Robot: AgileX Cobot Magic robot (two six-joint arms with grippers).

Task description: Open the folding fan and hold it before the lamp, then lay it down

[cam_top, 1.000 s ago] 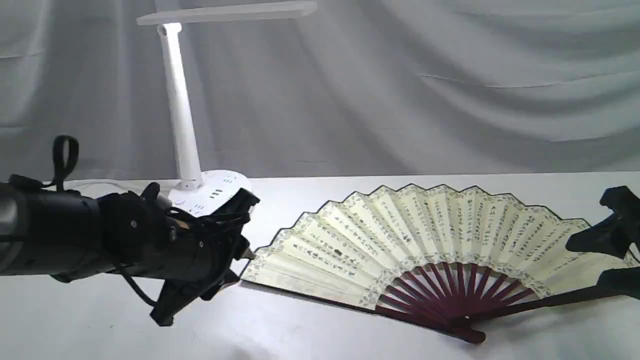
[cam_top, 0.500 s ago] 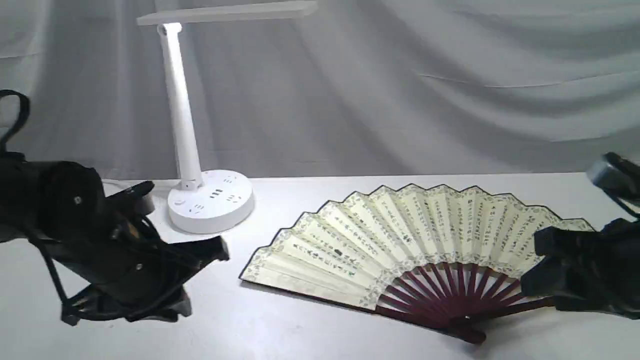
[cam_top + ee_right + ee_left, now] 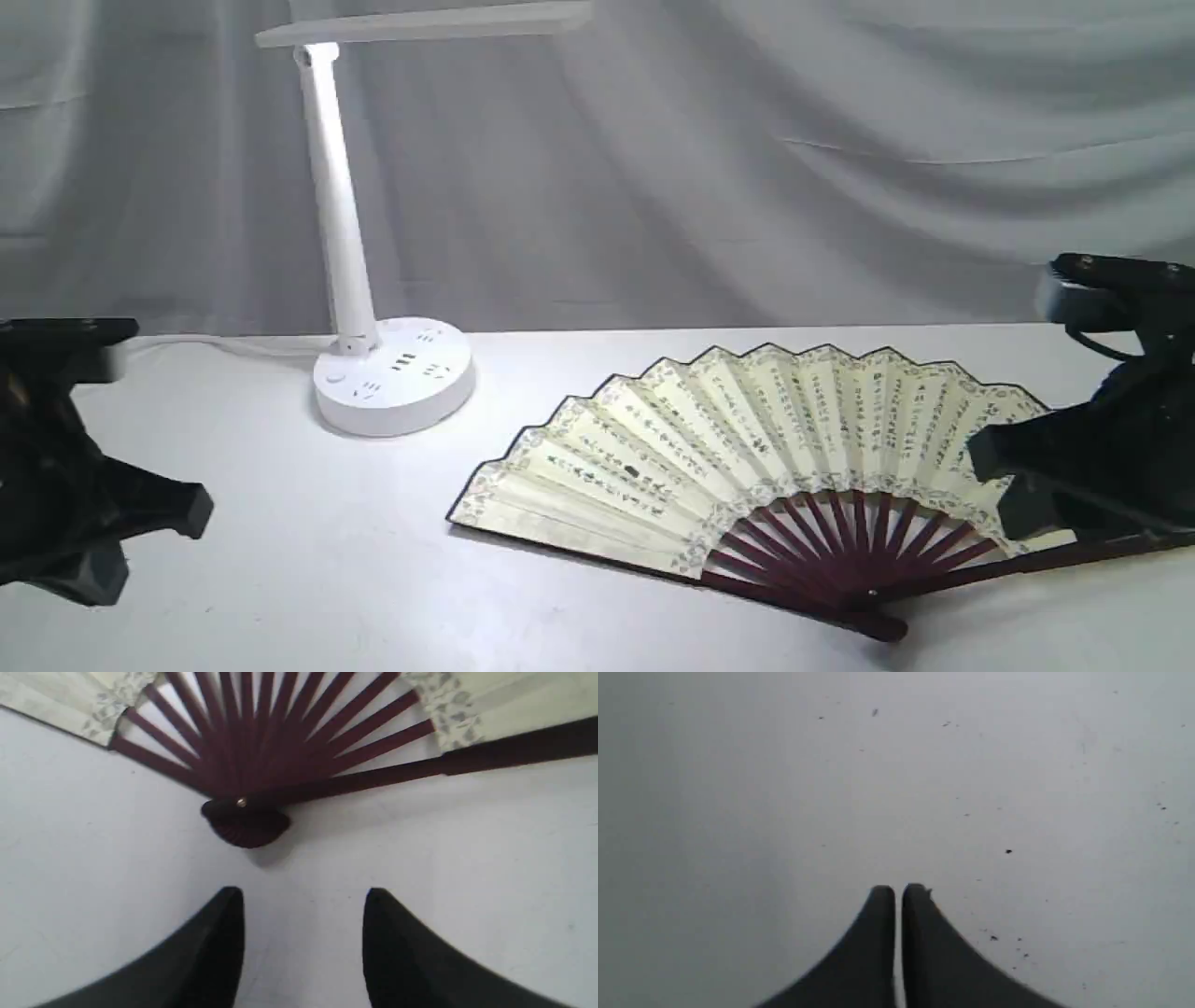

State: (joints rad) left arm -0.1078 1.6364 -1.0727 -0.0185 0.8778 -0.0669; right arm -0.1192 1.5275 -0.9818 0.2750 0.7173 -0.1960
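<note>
The fan is laid open on the table. The left tool is held closed on nothing, and the right tool is held apart.

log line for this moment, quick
fan: open, lying on table | lamp: upright | left pincer: shut, empty | right pincer: open, off fan

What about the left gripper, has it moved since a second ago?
Yes. The left gripper has withdrawn leftward, away from the white plastic desk lamp, whose round base it overlapped a second ago.
</note>
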